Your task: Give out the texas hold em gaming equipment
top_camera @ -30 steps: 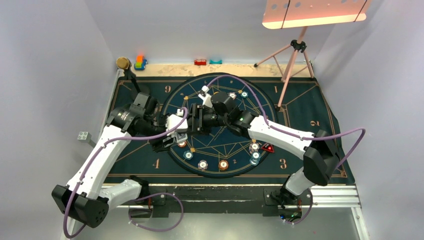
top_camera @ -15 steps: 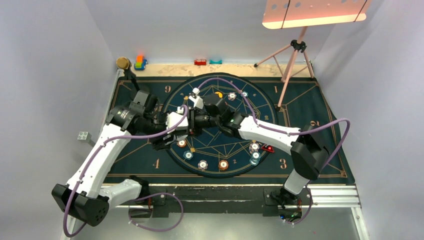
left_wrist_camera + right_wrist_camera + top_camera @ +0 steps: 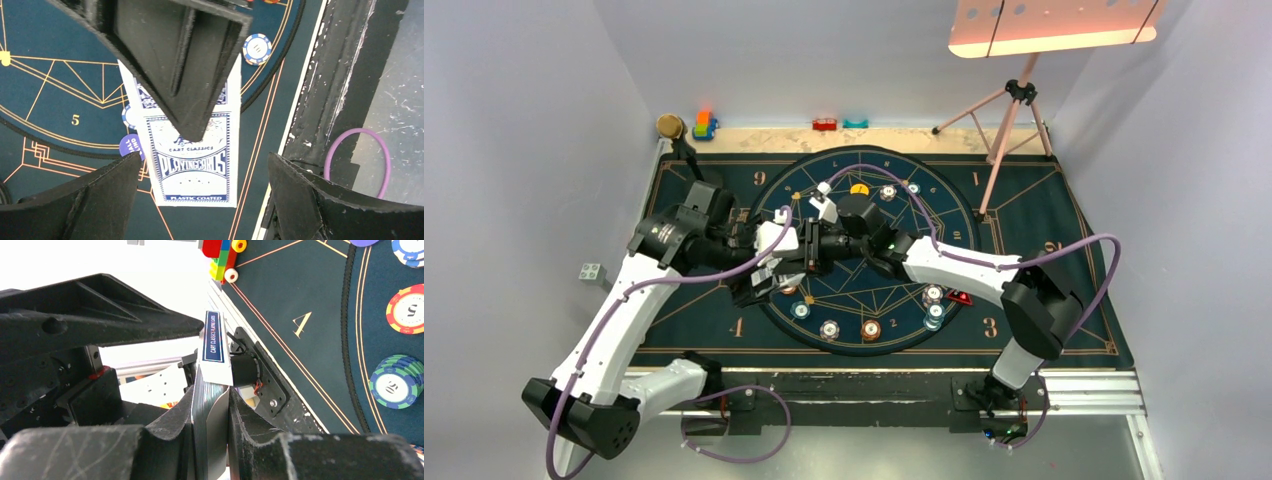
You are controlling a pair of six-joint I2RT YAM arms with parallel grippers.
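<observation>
1. The two arms meet over the left part of the round design on the dark mat (image 3: 724,330), which covers most of the tabletop (image 3: 754,138).
2. The right gripper (image 3: 809,247) has its fingers (image 3: 167,422) clenched on the card box (image 3: 212,340). They pinch it across its broad faces, so it lies flat between them. A blue strip reading "Cart Classics Playing Cards" faces the right wrist camera.
3. The left gripper (image 3: 202,157) is released. Its fingers (image 3: 95,195) are spread wide to either side of the box and touch nothing.
4. From the left wrist, the box shows its blue-and-white face, with one black finger of the right gripper lying across its upper half.
5. The box is held above the mat near the circle's outer ring. A dark-blue disc (image 3: 131,147) peeks out from beneath its left edge.
6. A blue-and-white chip (image 3: 257,49) lies flat on the mat just inside the ring.
7. Along the circle's near arc lie a teal chip (image 3: 800,310), a white chip (image 3: 829,329) and an orange-brown chip (image 3: 870,329).
8. A red-black triangular marker (image 3: 961,296) sits at the right of that arc, just beside more chips.
9. A yellow disc (image 3: 859,188) rests at the circle's far side.
10. Toy blocks (image 3: 705,125) and a gold-headed microphone (image 3: 669,125) stand at the far left corner.
</observation>
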